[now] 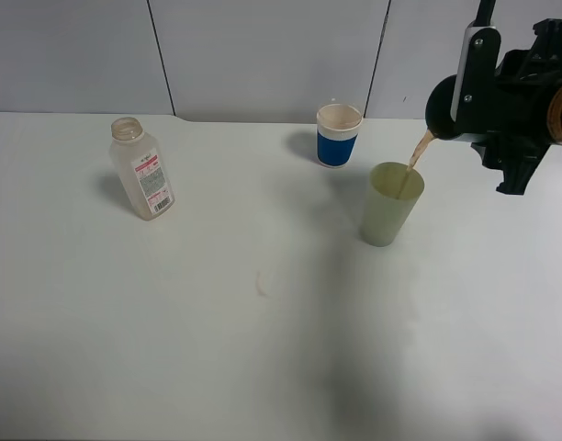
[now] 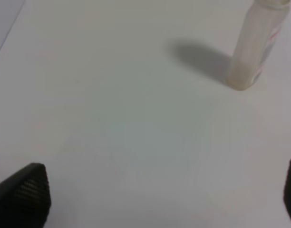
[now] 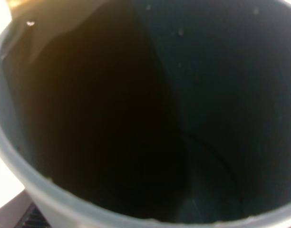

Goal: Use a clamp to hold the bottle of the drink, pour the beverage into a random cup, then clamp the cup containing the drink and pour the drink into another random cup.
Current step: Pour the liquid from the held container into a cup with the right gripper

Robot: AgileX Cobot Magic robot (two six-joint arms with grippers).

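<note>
While the right gripper (image 1: 469, 101) clamps the teal tumbler (image 1: 440, 108), its jaws are closed tight on the tumbler's wall. The tumbler is tipped hard over, mouth down toward 7 o'clock, up in the air off the table (image 1: 263, 367).

- Beverage (image 1: 421, 147): a thin reddish-brown stream leaves the tumbler's low lip and falls into the pale yellow-green cup (image 1: 391, 204). From the right wrist view the tumbler's inside is dark, with liquid pooled against the lower wall and amber at the lip.
- Pale yellow-green cup: upright on the table, at about 2 o'clock from the table's middle. The tumbler hangs above it at 1 o'clock, apart from its rim.
- Blue-banded white cup (image 1: 339, 135): upright, at 11 o'clock of the yellow-green cup, near but not touching.
- Bottle (image 1: 143, 170): upright, neck open, label facing the room, well apart at 10 o'clock from the table's middle, with its shadow behind it.
- Small pale smear (image 1: 261, 283) on the tabletop near the middle.
- Left gripper (image 2: 157, 194): seen only from its own wrist view. Jaws spread wide and holding nothing, over bare tabletop, with the bottle near, ahead of it.
</note>
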